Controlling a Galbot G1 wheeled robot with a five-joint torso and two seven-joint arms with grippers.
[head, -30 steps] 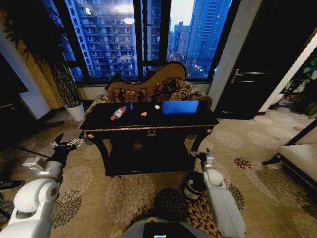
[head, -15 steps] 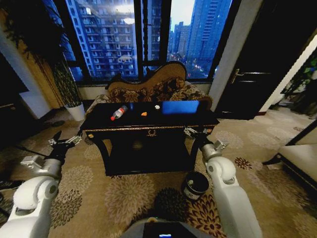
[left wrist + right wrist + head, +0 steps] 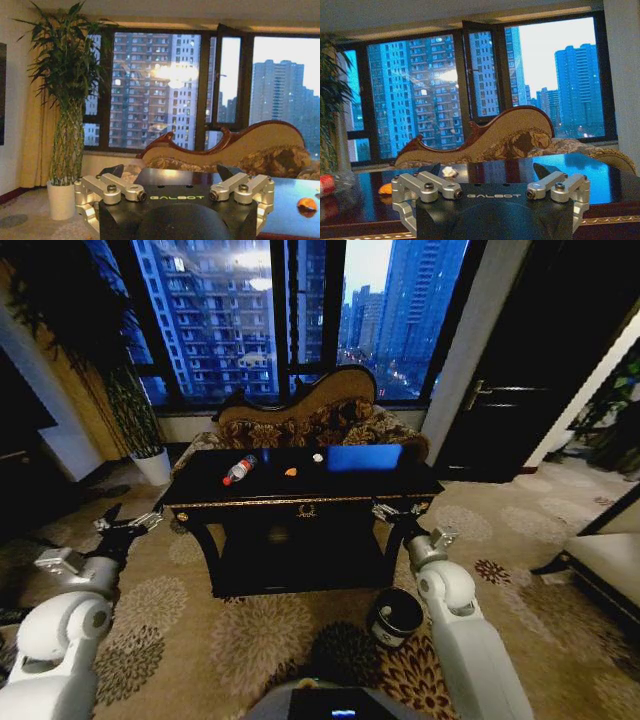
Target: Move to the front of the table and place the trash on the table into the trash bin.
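Note:
The black table [image 3: 340, 483] stands straight ahead. On its top lie the trash: a clear bottle [image 3: 239, 469] with a red cap at the left, an orange scrap [image 3: 290, 471] and a small white bit [image 3: 317, 456] near the middle. The trash bin [image 3: 395, 615] sits on the carpet by the table's right front leg. My right gripper [image 3: 395, 510] hovers open at the table's right front edge, above the bin. My left gripper [image 3: 125, 525] is open off the table's left end. The right wrist view shows the scrap [image 3: 385, 189] and the white bit [image 3: 450, 172] beyond the right gripper [image 3: 487, 170].
A brown floral sofa [image 3: 310, 415] backs the table under the windows. A white plant pot [image 3: 152, 465] stands at the left wall, also the plant pot [image 3: 61, 200] in the left wrist view beyond the left gripper [image 3: 171, 172]. Patterned carpet lies open around the bin.
My right arm has lifted from beside the bin up to the table's front edge. My left gripper has drifted slightly outward to the left.

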